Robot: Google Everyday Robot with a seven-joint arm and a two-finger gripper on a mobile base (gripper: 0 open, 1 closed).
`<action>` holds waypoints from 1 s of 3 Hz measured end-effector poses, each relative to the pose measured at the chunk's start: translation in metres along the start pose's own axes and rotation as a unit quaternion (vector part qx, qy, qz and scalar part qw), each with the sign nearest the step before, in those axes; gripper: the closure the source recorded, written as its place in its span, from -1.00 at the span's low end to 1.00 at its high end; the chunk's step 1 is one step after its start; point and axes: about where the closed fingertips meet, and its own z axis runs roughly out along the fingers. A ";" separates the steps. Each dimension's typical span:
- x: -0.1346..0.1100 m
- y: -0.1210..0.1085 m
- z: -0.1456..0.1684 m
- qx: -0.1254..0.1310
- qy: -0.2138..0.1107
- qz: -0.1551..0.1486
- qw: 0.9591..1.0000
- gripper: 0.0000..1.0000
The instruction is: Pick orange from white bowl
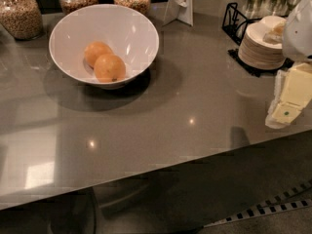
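Note:
A large glossy white bowl (104,43) sits on the grey counter at the upper left. Two oranges lie inside it, touching: one at the front (109,68) and one behind it to the left (96,52). My gripper (289,99) is at the right edge of the view, over the counter's right end, far to the right of the bowl. It is pale yellow and white below the white arm (301,28). It holds nothing that I can see.
Three glass jars of grain (19,13) stand along the back left. A white folded card (179,4) stands behind the bowl. A stack of small white dishes (261,45) in a black rack is at the back right. The counter's front edge (161,165) runs diagonally.

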 end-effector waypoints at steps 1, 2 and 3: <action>-0.001 0.000 -0.001 0.002 -0.002 0.000 1.000 -1.00; -0.026 -0.012 -0.004 0.017 -0.049 0.003 0.999 -1.00; -0.064 -0.031 -0.005 0.030 -0.108 0.009 0.994 -1.00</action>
